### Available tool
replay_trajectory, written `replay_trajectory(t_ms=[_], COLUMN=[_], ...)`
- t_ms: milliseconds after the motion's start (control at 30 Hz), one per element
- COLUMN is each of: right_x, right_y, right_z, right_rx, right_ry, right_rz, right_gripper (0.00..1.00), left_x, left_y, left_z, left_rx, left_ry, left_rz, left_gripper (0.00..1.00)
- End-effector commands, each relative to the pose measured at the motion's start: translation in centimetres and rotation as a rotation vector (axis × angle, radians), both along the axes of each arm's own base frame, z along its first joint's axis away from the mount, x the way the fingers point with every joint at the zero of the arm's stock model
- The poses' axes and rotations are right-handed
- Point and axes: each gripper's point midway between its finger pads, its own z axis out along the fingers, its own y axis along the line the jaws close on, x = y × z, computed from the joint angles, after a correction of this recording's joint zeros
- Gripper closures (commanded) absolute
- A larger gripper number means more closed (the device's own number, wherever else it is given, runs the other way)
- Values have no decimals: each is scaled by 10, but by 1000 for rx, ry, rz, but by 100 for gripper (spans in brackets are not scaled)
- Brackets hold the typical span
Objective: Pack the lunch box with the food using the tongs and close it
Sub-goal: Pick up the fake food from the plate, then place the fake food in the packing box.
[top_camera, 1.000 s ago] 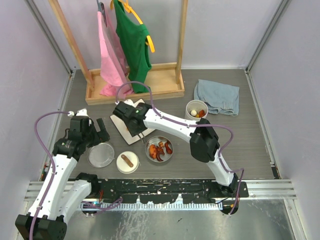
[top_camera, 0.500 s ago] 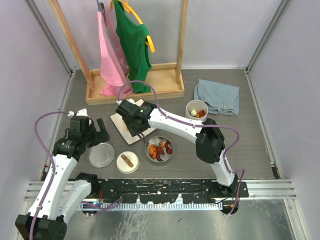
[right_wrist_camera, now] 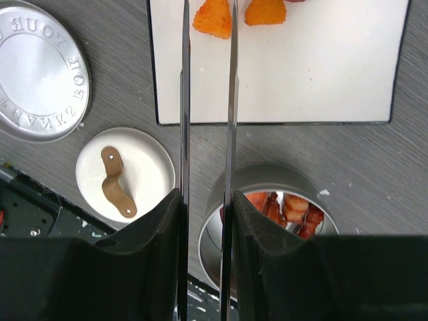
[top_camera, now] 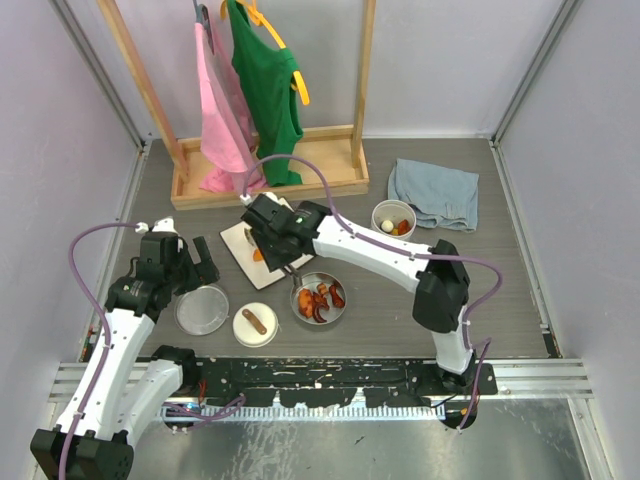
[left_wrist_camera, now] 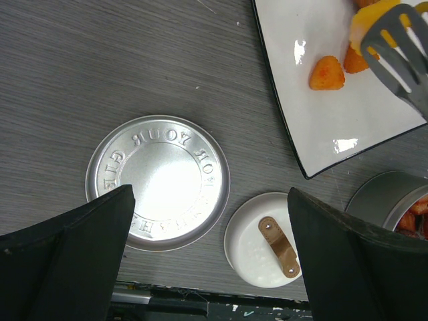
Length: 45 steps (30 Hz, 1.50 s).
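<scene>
My right gripper (right_wrist_camera: 207,204) is shut on the tongs (right_wrist_camera: 231,100), whose two thin arms reach out over the white plate (right_wrist_camera: 314,73). An orange piece of food (right_wrist_camera: 214,17) shows between the arms and another (right_wrist_camera: 265,10) lies just beside them. In the left wrist view the slotted tong tip (left_wrist_camera: 398,50) hovers over the orange pieces (left_wrist_camera: 327,72). The lunch box's wide tin (top_camera: 319,300) holds red and orange food (right_wrist_camera: 287,207). Its flat steel lid (left_wrist_camera: 158,180) lies under my open, empty left gripper (left_wrist_camera: 210,200). The tall cup (top_camera: 392,218) holds a few pieces.
A white round lid with a brown strap handle (left_wrist_camera: 271,237) lies between the flat lid and the tin. A folded blue cloth (top_camera: 435,193) is at the back right. A wooden rack (top_camera: 270,180) with pink and green clothes stands at the back.
My right arm has swung a little to the right and back, lifting the tongs higher over the plate. The left arm has not moved.
</scene>
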Motion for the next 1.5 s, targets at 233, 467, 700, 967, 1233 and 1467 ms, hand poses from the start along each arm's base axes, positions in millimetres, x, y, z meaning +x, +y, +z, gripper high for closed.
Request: replay_trajectory(t_ms=[233, 467, 700, 967, 1233, 1467], right_x=[-29, -49, -75, -107, -120, -121], right_y=[-52, -99, -145, -161, -161, -157], right_z=[66, 79, 75, 53, 32, 17], right_rx=[105, 55, 9, 4, 3, -23], right_ry=[-57, -59, -31, 84, 152, 173], right_rz=[-22, -32, -31, 14, 30, 29], right_gripper=[65, 65, 64, 63, 63, 62], left_x=[10, 9, 9, 9, 8, 8], left_y=[0, -1, -2, -2, -2, -2], left_z=[8, 9, 9, 9, 9, 9], left_rx=[-2, -6, -12, -11, -11, -11], left_ry=[-52, -52, -53, -54, -53, -54], left_rz=[-1, -4, -7, -7, -7, -7], left_gripper=[2, 2, 2, 2, 2, 2])
